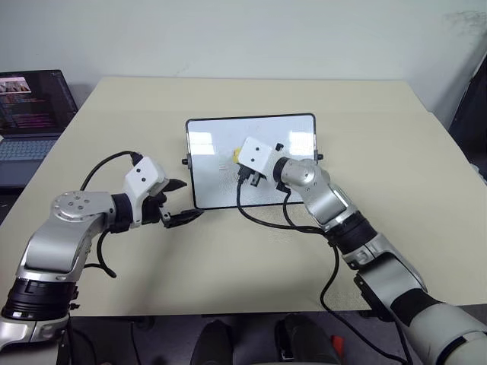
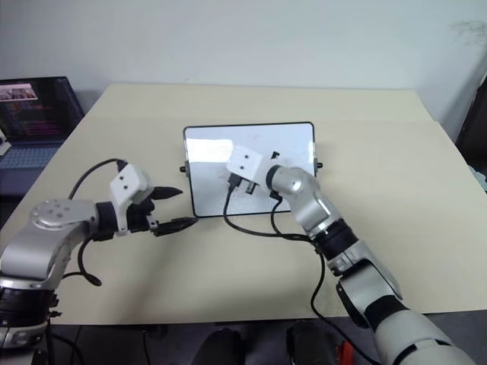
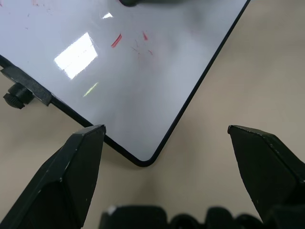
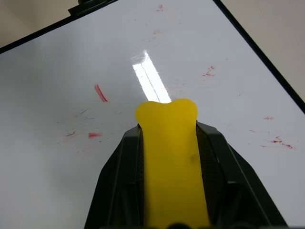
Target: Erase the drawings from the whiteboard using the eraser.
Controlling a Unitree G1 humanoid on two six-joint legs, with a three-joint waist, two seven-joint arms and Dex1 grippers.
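Whiteboard (image 4: pixel 200 47) w/ faint red drawings (image 4: pixel 100 93), maybe smears

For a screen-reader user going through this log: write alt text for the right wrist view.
The right gripper holds the yellow eraser between its black fingers, just above the glossy whiteboard. Faint red remnants of the drawings are scattered over the white surface, with a bright glare streak beyond the eraser's tip.

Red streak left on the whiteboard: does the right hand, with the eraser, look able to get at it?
Probably yes. The right hand holds the eraser over the whiteboard, and the red streak lies on bare board just ahead, with nothing between.
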